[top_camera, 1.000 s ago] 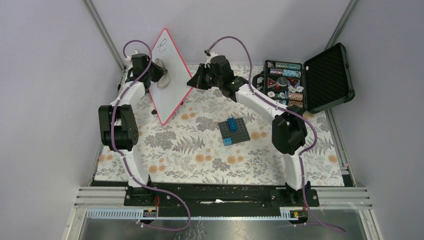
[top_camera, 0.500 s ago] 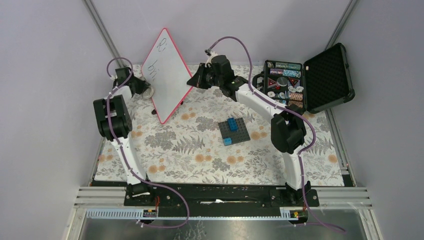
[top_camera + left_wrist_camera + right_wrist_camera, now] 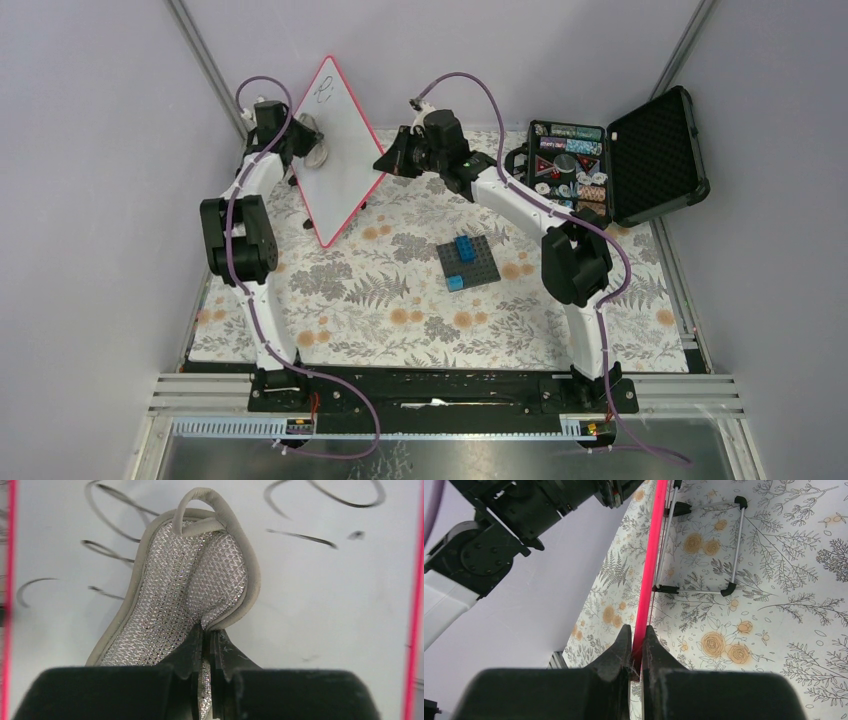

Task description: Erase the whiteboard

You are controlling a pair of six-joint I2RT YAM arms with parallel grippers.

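The whiteboard (image 3: 338,150), white with a red-pink frame, stands tilted on its wire stand at the back left. Black handwriting shows near its top. My right gripper (image 3: 385,163) is shut on the board's right edge; in the right wrist view (image 3: 638,645) the red frame (image 3: 651,555) runs up from between the jaws. My left gripper (image 3: 305,135) is shut on a grey mesh wiping pad (image 3: 185,590) and presses it flat on the board face (image 3: 325,610). Black strokes (image 3: 320,497) lie around the pad.
A dark brick baseplate (image 3: 468,262) with blue bricks lies mid-table. An open black foam-lined case (image 3: 610,165) with small items stands at the back right. The board's wire stand (image 3: 704,550) rests on the floral cloth. The purple walls are close behind the board.
My left gripper with the pad swung out to the board's left edge, then came back up onto the board's upper face. The board stayed nearly still. The right arm held still.
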